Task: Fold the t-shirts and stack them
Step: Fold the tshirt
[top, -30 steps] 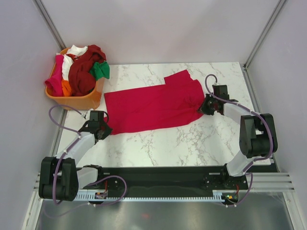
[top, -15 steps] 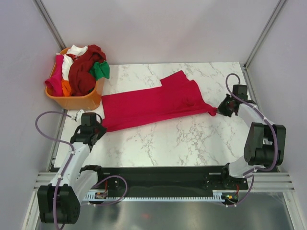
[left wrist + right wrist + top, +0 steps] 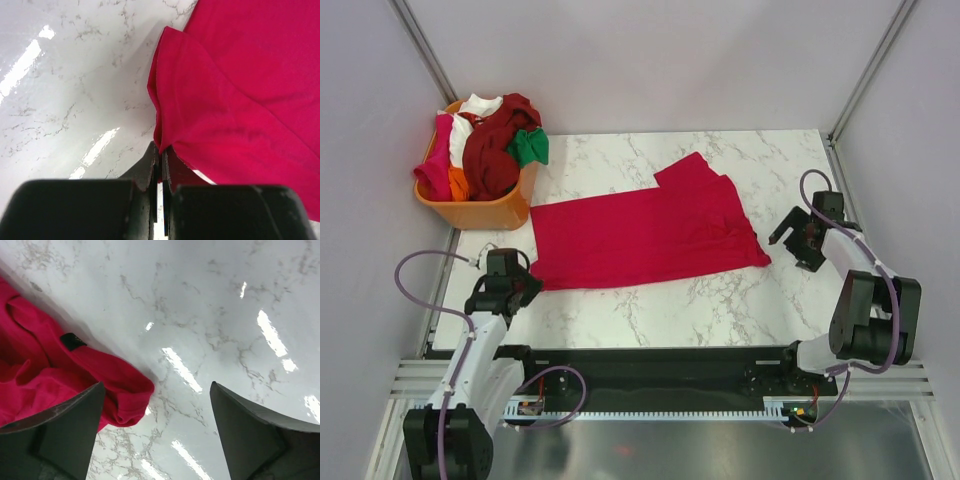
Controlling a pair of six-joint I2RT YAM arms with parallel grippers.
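One black tag (image 3: 73, 341) (right wrist only) — on the crimson t-shirt (image 3: 640, 235).

We look down from above and behind the arm bases, far enough off to take in the whole table (image 3: 650, 300). Our left wrist view sits just behind the left pincer (image 3: 160, 165), facing along its fingers, close on the red t-shirt (image 3: 240, 100) ahead of its tips. Our right wrist view looks out through the right pincer (image 3: 156, 390), with the shirt's edge beside one finger. All three views share that shirt.
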